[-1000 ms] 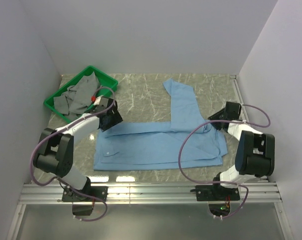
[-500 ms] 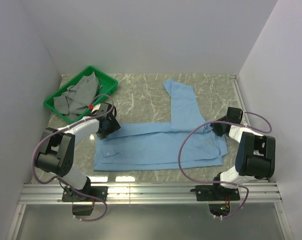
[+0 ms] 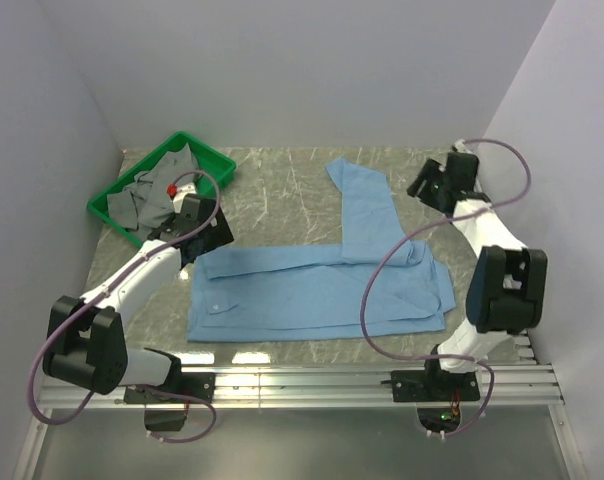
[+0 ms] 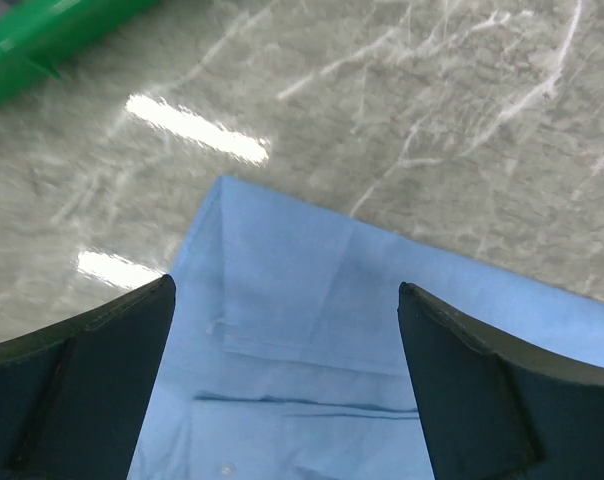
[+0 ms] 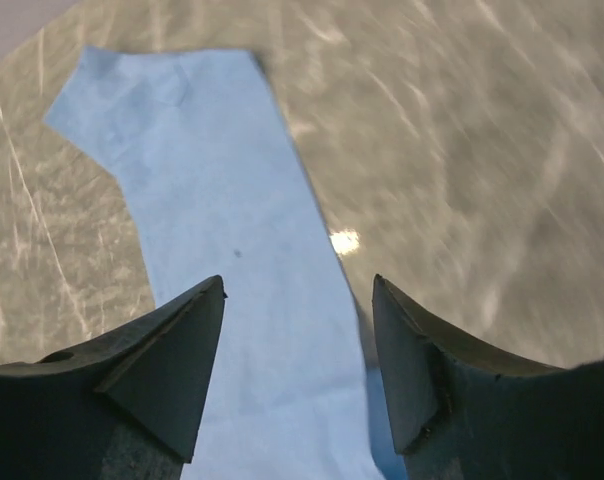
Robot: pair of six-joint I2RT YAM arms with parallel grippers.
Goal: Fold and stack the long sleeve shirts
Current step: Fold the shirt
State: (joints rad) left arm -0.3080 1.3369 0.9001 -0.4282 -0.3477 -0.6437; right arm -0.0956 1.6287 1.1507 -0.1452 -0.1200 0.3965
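The left fingers (image 4: 92,380) are spread wide with nothing between them, hanging over the upper left corner of the shirt (image 3: 312,290). The right fingers (image 5: 152,370) are also spread and empty; in the wrist view the sleeve (image 5: 232,250) shows in the gap below them. In the top view they sit at the upper right, over bare bench (image 3: 282,190) just right of the sleeve. The light blue shirt lies flat at centre frame, its body a wide band and one sleeve running up toward the top centre. A green bin (image 3: 107,205) at the upper left holds grey cloth (image 3: 157,190).
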